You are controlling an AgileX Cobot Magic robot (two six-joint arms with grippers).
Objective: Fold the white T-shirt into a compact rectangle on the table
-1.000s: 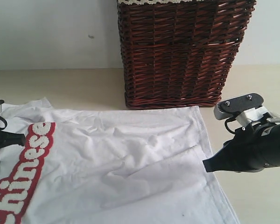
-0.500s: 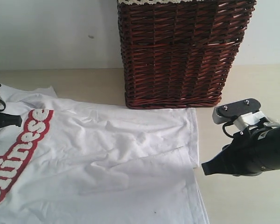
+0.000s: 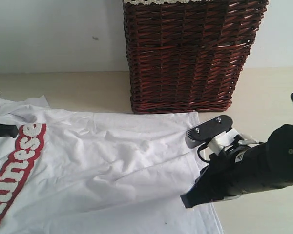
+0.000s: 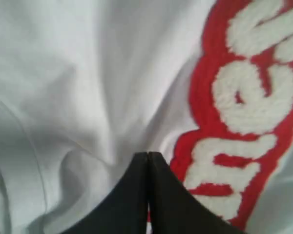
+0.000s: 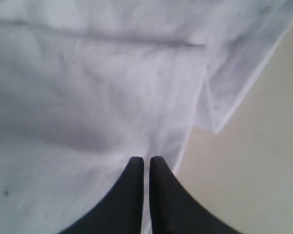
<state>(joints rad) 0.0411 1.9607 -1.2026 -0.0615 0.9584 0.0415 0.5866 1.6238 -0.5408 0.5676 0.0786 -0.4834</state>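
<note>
The white T-shirt (image 3: 112,165) lies spread on the table (image 3: 63,90), its red-outlined fuzzy lettering (image 3: 19,158) at the left. My left gripper (image 3: 13,130) sits at the left edge beside the lettering. In the left wrist view the left gripper (image 4: 147,154) is shut, with cloth folds gathering into its tips next to the lettering (image 4: 239,102). My right gripper (image 3: 184,202) reaches in over the shirt's right side. In the right wrist view the right gripper (image 5: 145,159) has its jaws almost together, hovering over the shirt's edge (image 5: 193,114), with bare table (image 5: 263,161) beside it.
A dark brown wicker basket (image 3: 185,53) stands at the back, its base just behind the shirt's far edge. A pale wall rises behind the table. Bare table shows to the right of the shirt (image 3: 268,97) and at the back left.
The shirt has slid left and the lettering has moved toward the left edge along with the left gripper. The right arm has swung left and nearer, in over the shirt's right side.
</note>
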